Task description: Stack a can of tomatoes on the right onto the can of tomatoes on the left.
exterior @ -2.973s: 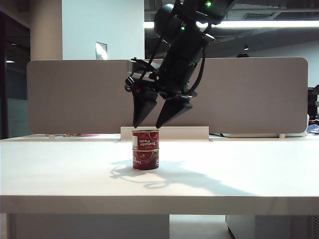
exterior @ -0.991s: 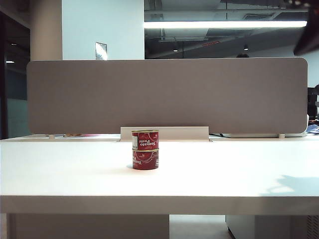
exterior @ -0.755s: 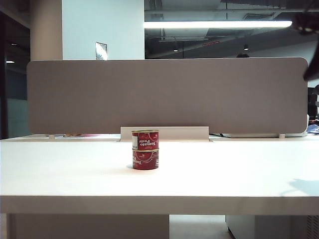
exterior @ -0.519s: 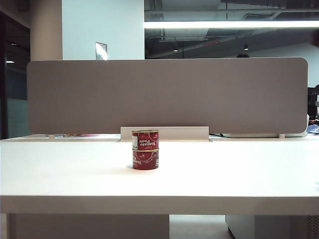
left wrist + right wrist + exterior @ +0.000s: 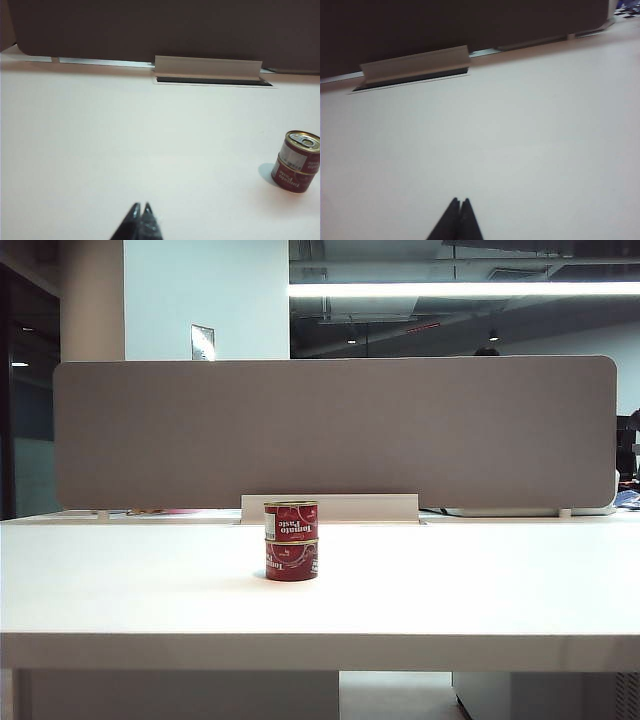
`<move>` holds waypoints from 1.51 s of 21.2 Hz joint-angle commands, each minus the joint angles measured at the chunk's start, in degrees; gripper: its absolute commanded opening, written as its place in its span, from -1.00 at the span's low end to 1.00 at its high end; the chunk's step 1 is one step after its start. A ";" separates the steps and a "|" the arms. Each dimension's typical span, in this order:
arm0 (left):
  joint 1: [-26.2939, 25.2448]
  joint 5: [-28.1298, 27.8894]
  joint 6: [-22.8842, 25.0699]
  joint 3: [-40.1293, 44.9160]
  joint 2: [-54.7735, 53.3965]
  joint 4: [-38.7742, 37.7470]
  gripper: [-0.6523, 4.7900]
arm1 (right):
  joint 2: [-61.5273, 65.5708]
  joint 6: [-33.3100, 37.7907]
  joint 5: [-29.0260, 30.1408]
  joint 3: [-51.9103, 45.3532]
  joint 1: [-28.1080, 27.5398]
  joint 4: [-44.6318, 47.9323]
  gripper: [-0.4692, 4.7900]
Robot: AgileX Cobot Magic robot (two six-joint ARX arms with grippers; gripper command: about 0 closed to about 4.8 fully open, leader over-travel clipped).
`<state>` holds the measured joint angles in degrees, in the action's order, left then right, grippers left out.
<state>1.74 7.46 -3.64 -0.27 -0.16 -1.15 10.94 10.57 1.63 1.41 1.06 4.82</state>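
The task looks done: the upper tomato can (image 5: 291, 521) sits squarely on the lower tomato can (image 5: 292, 560) mid-table, while the left gripper (image 5: 141, 209) and right gripper (image 5: 459, 202), each empty with jaws together, hang well clear toward the table's 6 o'clock edge.

The desk (image 5: 450, 590) has a smooth, matt white top that looks like laminate. The two stacked tomato paste cans (image 5: 291, 541) are metal, each wrapped in a glossy red printed label; the upper can's lid (image 5: 303, 139) is bare shiny metal with a pull tab. The partition panel (image 5: 330, 430) behind looks like matt grey-brown cloth. The cable tray flap (image 5: 207, 66) is smooth, pale and matt. The left gripper (image 5: 139, 210) and right gripper (image 5: 459, 202), both pressed closed, look like matt black plastic.
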 commanded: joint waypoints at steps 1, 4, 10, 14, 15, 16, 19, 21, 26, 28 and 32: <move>-0.04 0.26 0.22 -0.24 -0.07 0.37 -0.78 | -3.80 0.13 1.33 -0.96 -0.09 -2.03 -0.84; -0.04 0.26 0.22 -0.24 -0.07 0.37 -0.78 | -6.49 -0.09 1.05 -1.38 -0.09 -4.63 -0.84; -0.07 0.26 0.22 -0.24 -0.07 0.37 -0.78 | -10.99 -0.76 0.85 -1.38 -0.85 -8.70 -0.84; -0.07 0.26 0.22 -0.24 -0.07 0.35 -0.78 | -10.97 -0.98 0.66 -1.38 -2.19 -9.70 -0.84; -0.07 0.26 0.22 -0.24 -0.07 0.35 -0.78 | -10.97 -1.55 0.66 -1.38 -2.19 -9.68 -0.84; -0.07 0.26 0.22 -0.24 -0.07 0.35 -0.78 | -10.93 -1.99 0.66 -1.38 -2.16 -9.73 -0.84; -0.07 0.26 0.22 -0.24 -0.07 0.37 -0.78 | -10.91 -1.97 0.68 -1.38 -2.08 -9.73 -0.84; -0.07 0.26 0.22 -0.24 -0.07 0.37 -0.78 | -10.95 -1.99 0.68 -1.38 -2.08 -9.70 -0.82; -0.07 0.26 0.22 -0.24 -0.07 0.37 -0.78 | -10.95 -1.99 0.68 -1.38 -2.10 -9.73 -0.83; -0.07 0.26 0.22 -0.24 -0.07 0.37 -0.78 | -10.95 -1.99 0.68 -1.38 -2.10 -9.73 -0.83; -0.07 0.26 0.22 -0.24 -0.07 0.35 -0.78 | -10.95 -1.99 0.68 -1.38 -2.10 -9.73 -0.82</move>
<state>1.72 7.46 -3.64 -0.27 -0.16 -1.19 0.08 8.73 2.59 0.38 -1.04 -5.52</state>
